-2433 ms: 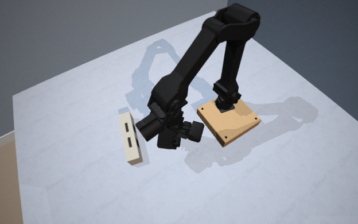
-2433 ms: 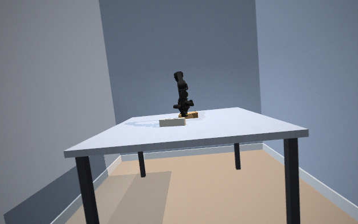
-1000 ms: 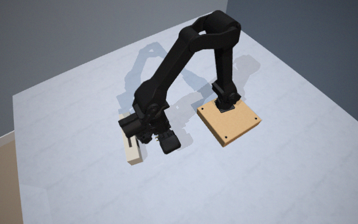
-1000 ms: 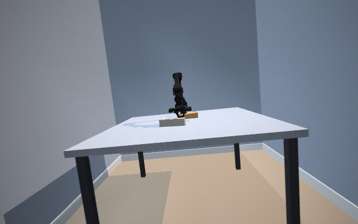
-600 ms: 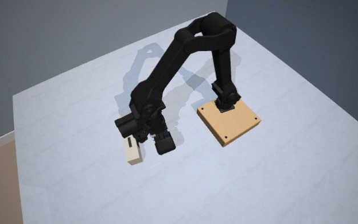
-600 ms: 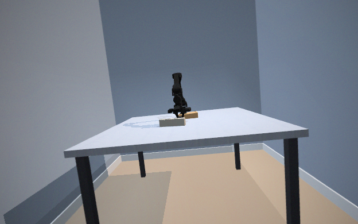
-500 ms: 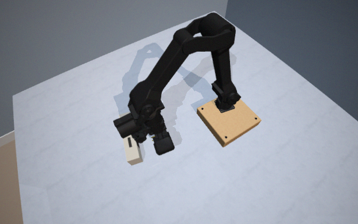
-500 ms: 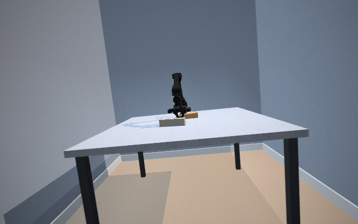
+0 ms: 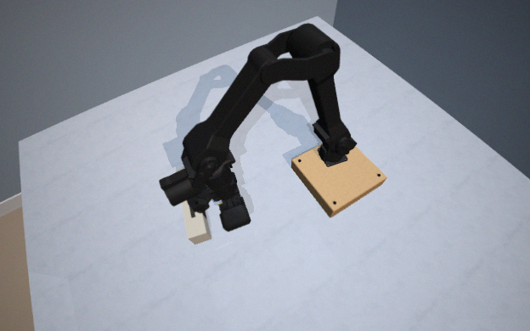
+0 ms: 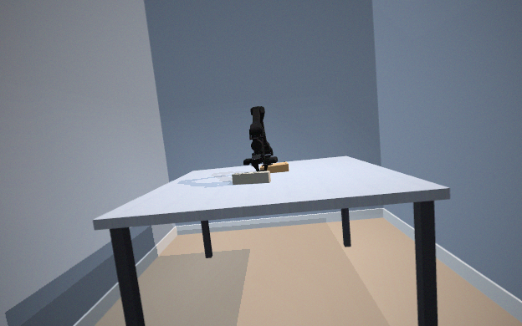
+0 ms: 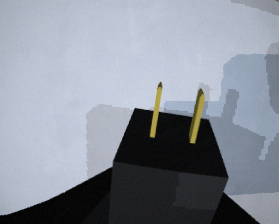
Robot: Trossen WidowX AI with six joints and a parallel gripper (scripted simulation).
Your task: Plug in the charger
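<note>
Our jaws (image 9: 214,208) (image 10: 261,168) are clamped on the black boxy two-prong charger (image 11: 167,175), brass-coloured prongs (image 11: 176,115) left bare, prob. for straight entry into the long cream power strip (image 9: 197,227) (image 10: 251,178).

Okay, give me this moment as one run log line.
charger | gripped in fingers | prongs bare, not plugged in | strip on table

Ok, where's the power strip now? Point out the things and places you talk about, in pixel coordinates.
In the top view, the pale power strip (image 9: 197,230) (image 10: 251,178) lies left of the wooden base block (image 9: 340,180) (image 10: 280,168), partly hidden under the gripper (image 9: 212,208) (image 10: 262,169).
</note>
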